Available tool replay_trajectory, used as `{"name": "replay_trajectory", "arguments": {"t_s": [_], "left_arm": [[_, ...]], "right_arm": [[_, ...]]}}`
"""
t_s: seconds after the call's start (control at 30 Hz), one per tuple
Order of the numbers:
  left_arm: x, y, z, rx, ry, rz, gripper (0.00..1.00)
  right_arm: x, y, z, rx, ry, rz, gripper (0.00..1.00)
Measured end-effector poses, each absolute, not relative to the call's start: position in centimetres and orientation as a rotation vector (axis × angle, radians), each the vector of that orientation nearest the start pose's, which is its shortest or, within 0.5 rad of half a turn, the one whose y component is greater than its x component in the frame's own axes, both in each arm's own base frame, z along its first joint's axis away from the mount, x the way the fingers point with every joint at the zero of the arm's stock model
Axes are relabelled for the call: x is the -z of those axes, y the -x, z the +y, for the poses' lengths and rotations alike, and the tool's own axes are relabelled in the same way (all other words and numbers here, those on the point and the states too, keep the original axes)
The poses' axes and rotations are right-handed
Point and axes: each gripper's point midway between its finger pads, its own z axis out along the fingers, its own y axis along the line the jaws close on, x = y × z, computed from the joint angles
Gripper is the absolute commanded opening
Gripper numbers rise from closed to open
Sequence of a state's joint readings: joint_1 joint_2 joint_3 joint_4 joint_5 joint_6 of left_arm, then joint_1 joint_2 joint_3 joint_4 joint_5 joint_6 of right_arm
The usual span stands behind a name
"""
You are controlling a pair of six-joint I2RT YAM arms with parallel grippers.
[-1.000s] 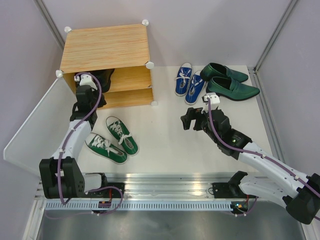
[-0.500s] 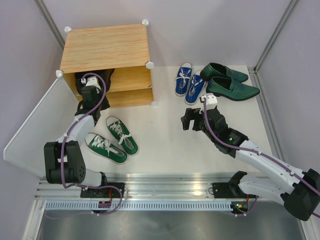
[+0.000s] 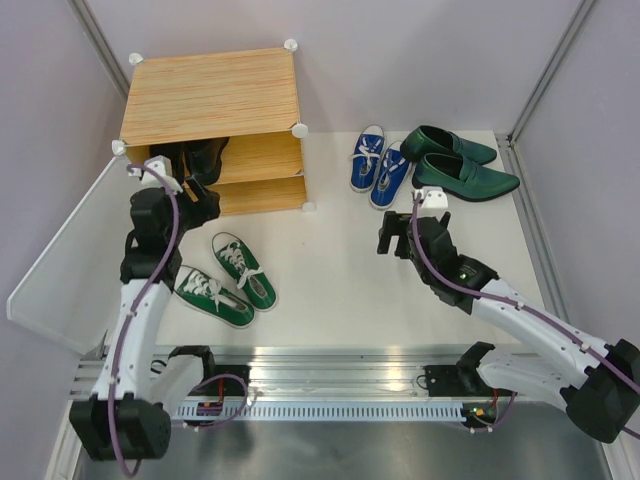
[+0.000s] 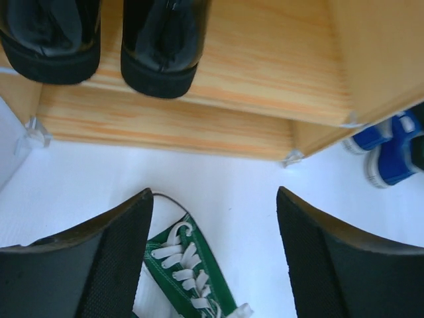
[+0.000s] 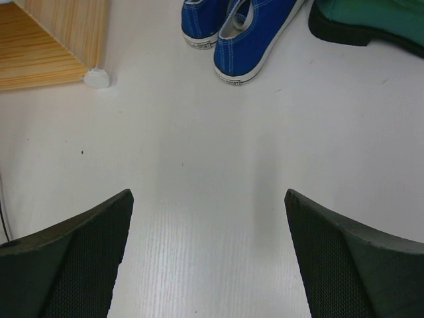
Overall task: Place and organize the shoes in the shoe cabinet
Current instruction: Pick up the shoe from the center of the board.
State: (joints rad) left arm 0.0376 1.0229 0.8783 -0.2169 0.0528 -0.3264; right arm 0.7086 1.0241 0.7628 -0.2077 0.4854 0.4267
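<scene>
Left fingers point(image 4: 93, 265) backed off shoe cabinet point(image 3: 215, 95), wide | black boots point(image 4: 159, 40) shelved | right fingers point(image 5: 66, 265) wide

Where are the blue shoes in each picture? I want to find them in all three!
Top external: the blue sneakers sit in the upper middle, to the right of the shoe cabinet.
Left wrist: blue sneakers peek in at the right edge, partly cut off.
Right wrist: blue sneakers lie at the top, near the middle.
Shared landmark: the shoe cabinet's wooden corner, always left of them.
</scene>
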Motion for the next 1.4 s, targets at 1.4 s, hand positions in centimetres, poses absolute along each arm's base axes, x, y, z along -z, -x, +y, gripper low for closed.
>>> {"name": "replay_trajectory", "arguments": {"t_s": [1.4], "left_arm": [[-29.3,-23.7,-4.9,0.415,0.208,1.643,1.00]], "right_arm": [[-12.0,-52.1,20.8,-0.172,-0.226,2.175,0.63]]}}
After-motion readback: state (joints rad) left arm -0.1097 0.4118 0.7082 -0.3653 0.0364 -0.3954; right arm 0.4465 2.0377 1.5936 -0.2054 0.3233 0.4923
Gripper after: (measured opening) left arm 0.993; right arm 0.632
